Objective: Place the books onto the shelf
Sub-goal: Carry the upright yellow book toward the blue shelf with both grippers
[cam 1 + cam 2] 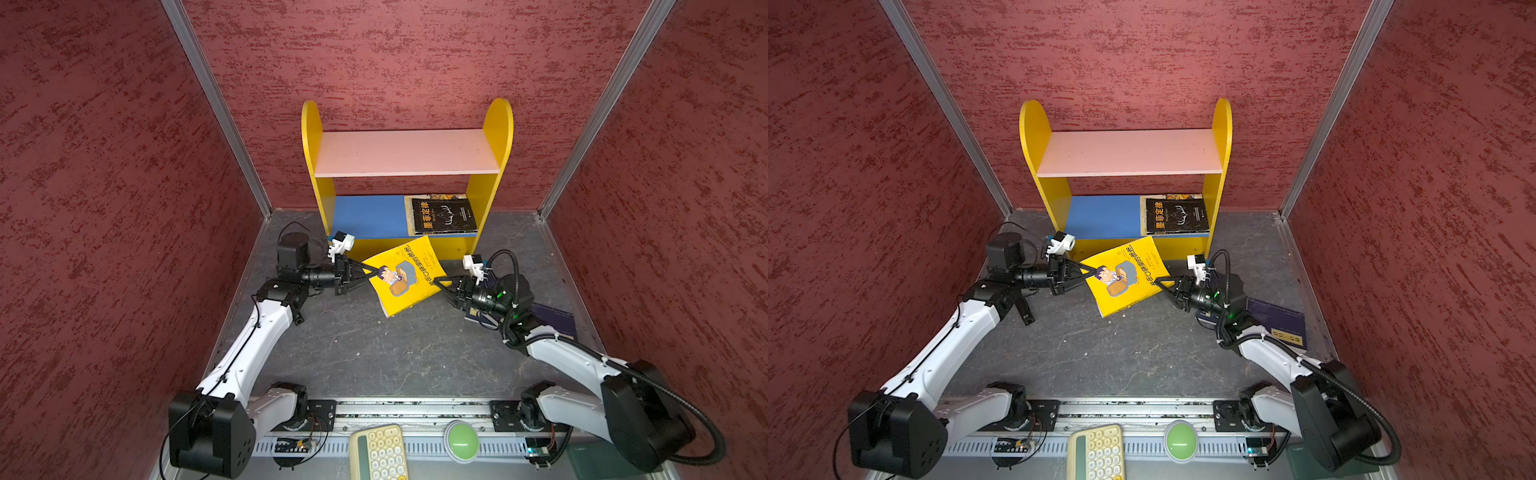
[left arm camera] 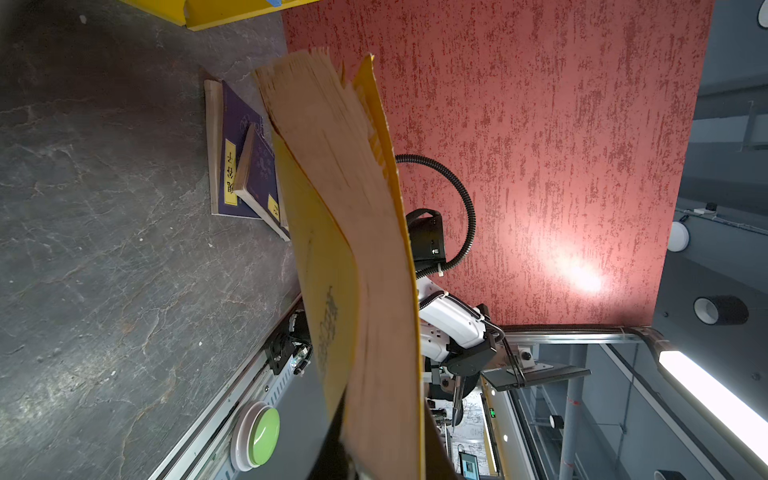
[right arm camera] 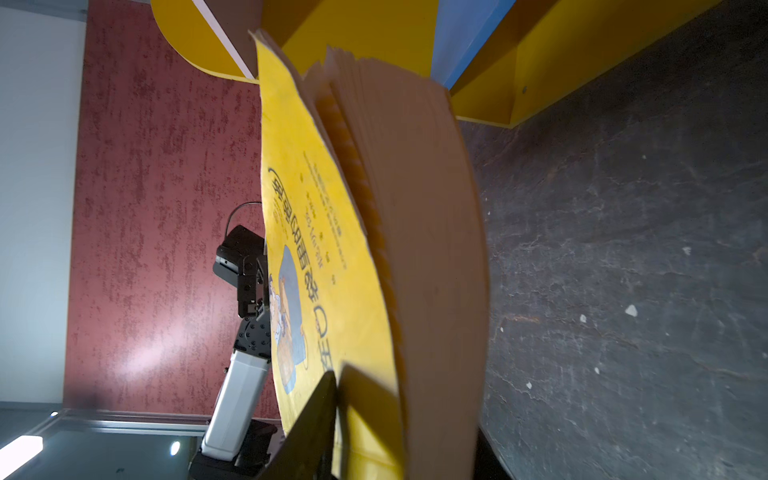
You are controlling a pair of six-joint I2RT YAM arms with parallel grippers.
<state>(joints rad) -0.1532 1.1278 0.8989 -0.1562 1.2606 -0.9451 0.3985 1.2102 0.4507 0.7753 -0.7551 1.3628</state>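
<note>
Keypad (image 1: 378,453) and green button (image 1: 460,441) sit at the near edge by the arm bases. Yellow book (image 1: 405,276) hangs mid-scene between both arms, tilted, cover up, just in front of the shelf (image 1: 311,137) base. Left hand (image 1: 371,274) is pinched narrow on the book's left edge, holding it. Right hand (image 1: 438,282) straddles the opposite edge. The right wrist view shows one finger (image 3: 311,424) flat against the cover and the other hidden by pages, so can't tell if it's actually clamped. Book sags between the two.

Shelf contents: black book (image 1: 444,216) lies flat at the right end of the blue lower board (image 1: 368,216), on another book with only edges showing. Pink upper board (image 1: 405,151) sits above.

Navy books (image 1: 1277,322) lie overlapped on the worktop (image 1: 374,353) under the right arm, apart from the shelf.
</note>
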